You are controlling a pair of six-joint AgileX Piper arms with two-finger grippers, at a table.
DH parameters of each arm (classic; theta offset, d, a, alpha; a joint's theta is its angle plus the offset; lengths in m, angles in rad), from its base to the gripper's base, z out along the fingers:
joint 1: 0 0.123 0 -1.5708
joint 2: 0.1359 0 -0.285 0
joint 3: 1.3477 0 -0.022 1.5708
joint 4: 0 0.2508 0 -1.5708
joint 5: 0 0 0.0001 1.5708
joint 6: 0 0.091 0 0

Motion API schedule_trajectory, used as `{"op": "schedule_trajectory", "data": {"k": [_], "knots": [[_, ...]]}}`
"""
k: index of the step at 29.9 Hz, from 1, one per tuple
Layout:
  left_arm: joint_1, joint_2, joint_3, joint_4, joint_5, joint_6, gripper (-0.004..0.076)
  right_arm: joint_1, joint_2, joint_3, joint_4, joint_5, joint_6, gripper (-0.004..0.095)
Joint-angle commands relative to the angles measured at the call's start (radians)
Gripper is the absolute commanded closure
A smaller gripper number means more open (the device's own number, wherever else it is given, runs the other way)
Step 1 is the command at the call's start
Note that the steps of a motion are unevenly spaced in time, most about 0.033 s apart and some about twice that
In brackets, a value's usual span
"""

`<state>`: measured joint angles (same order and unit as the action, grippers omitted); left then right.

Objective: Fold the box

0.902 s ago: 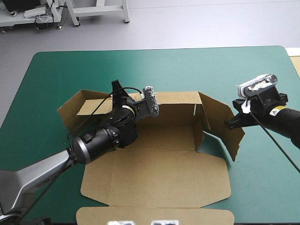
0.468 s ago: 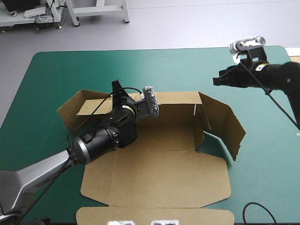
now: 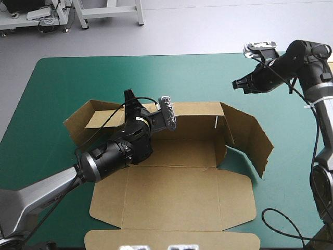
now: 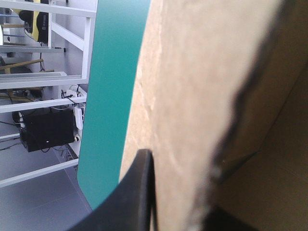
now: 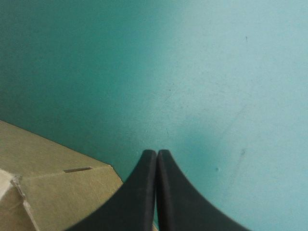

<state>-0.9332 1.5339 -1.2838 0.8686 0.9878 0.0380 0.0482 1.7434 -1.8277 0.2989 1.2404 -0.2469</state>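
Observation:
The brown box (image 3: 177, 182) lies in the middle of the teal-green table, its base and lid panel flat and its back wall (image 3: 195, 112) raised. The left side flap (image 3: 86, 122) and the right side flap (image 3: 250, 138) stand up at an angle. My left gripper (image 3: 130, 104) is at the left part of the back wall. In the left wrist view it (image 4: 180, 190) is shut on the board (image 4: 192, 96), one finger on each face. My right gripper (image 3: 239, 84) hangs shut above the cover beyond the box's far right corner; the right wrist view shows its tips (image 5: 157, 155) over bare cover, with a box corner (image 5: 53, 192) beside it.
The lid's tuck flap (image 3: 171, 240) reaches the table's near edge. Teal-green cover (image 3: 78, 78) shows beyond the back wall and to the right of the box. A pale strip (image 3: 328, 67) lies at the table's right edge.
My right gripper has left the right side flap and moved toward the far right of the table. The flap still stands. The left arm has not moved.

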Motion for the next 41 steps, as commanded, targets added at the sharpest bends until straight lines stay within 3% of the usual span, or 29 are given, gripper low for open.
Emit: {"op": "schedule_trajectory", "data": {"k": [1, 6, 11, 25, 30, 37, 41], "knots": [[-0.011, -0.021, -0.01, -0.066, -0.002, -0.023, 0.0733, -0.009, -0.047, 0.015, -0.004, 0.008, -0.011, 0.0921], [-0.011, -0.021, -0.01, -0.066, 0.0, -0.023, 0.0733, -0.009, -0.047, 0.116, 0.033, 0.008, -0.022, 0.0921], [-0.011, -0.021, -0.01, -0.065, 0.0, -0.023, 0.0733, -0.009, -0.051, 0.207, 0.155, 0.009, -0.076, 0.0921], [-0.011, -0.021, -0.01, -0.043, 0.008, -0.023, 0.0733, -0.009, -0.214, 0.456, 0.351, 0.003, -0.334, 0.0926], [-0.011, -0.021, -0.01, -0.043, 0.008, -0.025, 0.0733, -0.009, -0.273, 0.551, 0.438, -0.08, -0.468, 0.0925], [-0.011, -0.021, -0.01, -0.039, -0.005, -0.019, 0.0733, -0.009, -0.403, 0.818, 0.547, -0.369, -0.708, 0.0925], [-0.016, -0.021, -0.01, -0.047, 0.015, -0.01, 0.0733, -0.009, -0.481, 0.947, 0.614, -0.47, -0.857, 0.0925]]}}
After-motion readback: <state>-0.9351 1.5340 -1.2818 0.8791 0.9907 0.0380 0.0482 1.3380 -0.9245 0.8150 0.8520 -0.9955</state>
